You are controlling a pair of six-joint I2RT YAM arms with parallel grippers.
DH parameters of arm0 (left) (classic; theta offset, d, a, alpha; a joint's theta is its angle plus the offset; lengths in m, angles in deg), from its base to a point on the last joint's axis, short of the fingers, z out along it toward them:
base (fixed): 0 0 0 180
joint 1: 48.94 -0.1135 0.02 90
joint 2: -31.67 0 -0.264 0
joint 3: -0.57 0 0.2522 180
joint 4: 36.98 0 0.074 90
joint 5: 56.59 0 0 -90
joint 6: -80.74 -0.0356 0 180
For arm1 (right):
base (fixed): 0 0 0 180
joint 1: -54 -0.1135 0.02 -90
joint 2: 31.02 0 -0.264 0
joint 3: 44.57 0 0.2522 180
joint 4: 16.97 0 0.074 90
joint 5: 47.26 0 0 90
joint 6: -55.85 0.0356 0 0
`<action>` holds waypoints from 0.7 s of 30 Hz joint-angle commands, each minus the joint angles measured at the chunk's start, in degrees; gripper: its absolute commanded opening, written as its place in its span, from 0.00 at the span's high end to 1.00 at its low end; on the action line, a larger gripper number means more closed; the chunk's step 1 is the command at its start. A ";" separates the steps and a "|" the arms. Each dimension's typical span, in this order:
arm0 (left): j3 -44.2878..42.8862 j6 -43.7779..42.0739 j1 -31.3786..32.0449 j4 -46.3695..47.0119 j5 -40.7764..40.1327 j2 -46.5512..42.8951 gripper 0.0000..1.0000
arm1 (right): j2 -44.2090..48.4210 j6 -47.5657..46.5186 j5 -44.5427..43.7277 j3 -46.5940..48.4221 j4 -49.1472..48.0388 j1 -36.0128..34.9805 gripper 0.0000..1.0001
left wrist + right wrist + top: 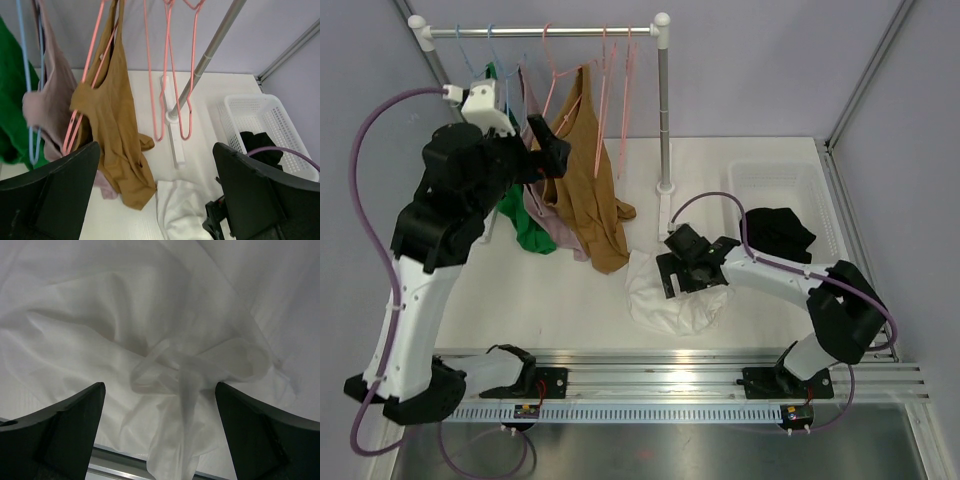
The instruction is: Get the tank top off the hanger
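A brown tank top [585, 180] [115, 125] hangs from a pink hanger [555, 75] [90, 65] on the rack, its lower end pooled on the table. My left gripper [545, 148] [156, 146] is raised just left of it, open, with nothing between its fingers. A white tank top [665, 300] [180, 205] [150, 315] lies crumpled on the table. My right gripper [692, 262] [160, 385] hovers directly over it, open and empty.
The rack's rail [540, 30] and post [663, 110] stand at the back. A green garment [525, 225] [10, 100] and a mauve one [555, 225] [55, 100] hang left of the brown top; empty pink hangers [610, 90] [167, 75] hang to its right. A white basket [775, 180] [260, 115] holds a black garment [778, 232].
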 commanded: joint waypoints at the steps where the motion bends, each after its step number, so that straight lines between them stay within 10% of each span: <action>1: 9.23 2.72 0.07 2.13 -1.34 -7.62 0.01 | -4.02 3.06 -4.96 1.51 0.14 -4.28 0.01; 7: 19.25 3.60 0.07 -1.37 -4.42 -19.14 0.01 | -11.32 3.77 -5.86 2.49 -0.03 -6.93 0.11; 13: 23.57 1.93 0.07 -6.57 -12.23 -26.88 0.01 | -7.75 1.66 -2.07 3.53 -0.66 -6.93 1.00; 21: 32.95 -2.02 0.07 -2.01 -5.05 -34.79 0.01 | 6.59 -2.55 -14.45 16.78 13.13 -4.04 1.00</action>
